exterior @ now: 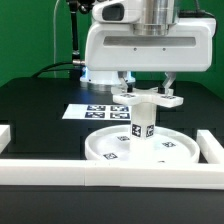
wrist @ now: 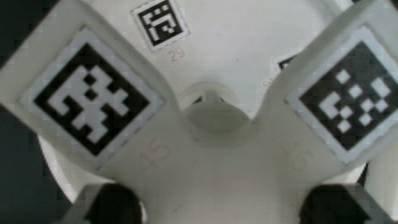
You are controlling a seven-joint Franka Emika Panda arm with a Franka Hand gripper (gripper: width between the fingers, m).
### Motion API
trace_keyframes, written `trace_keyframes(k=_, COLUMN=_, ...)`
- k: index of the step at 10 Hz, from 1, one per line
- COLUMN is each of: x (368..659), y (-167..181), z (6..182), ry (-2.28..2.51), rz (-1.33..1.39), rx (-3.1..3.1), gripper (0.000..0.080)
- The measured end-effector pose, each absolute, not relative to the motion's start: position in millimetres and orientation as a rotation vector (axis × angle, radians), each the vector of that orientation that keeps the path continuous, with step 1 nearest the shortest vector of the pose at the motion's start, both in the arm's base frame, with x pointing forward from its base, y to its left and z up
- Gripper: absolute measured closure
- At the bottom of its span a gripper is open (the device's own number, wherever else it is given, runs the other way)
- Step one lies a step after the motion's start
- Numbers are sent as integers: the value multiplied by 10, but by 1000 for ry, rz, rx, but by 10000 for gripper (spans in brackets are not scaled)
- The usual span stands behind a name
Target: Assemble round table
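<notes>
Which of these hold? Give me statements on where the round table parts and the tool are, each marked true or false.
1. The leg stands upright on the round disc. True.
2. The cross-shaped base piece lies beside the disc. False: it sits on top of the leg.
3. The marker board lies behind the disc in the exterior view. True.
4. The disc stands on its edge. False: it lies flat, rim up.
5. The tool hangs off to the side, far from the parts. False: it is right at the base piece.
</notes>
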State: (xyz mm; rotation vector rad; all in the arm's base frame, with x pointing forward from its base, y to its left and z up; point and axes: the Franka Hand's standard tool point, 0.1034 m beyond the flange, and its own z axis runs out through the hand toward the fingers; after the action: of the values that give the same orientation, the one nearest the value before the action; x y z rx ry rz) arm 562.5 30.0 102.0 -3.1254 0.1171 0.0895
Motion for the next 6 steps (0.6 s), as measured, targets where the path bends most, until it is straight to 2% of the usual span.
trace_keyframes(k=6, x=5638, y=290, z=1018, ry=831, rz=66, rx=-3008, gripper=357)
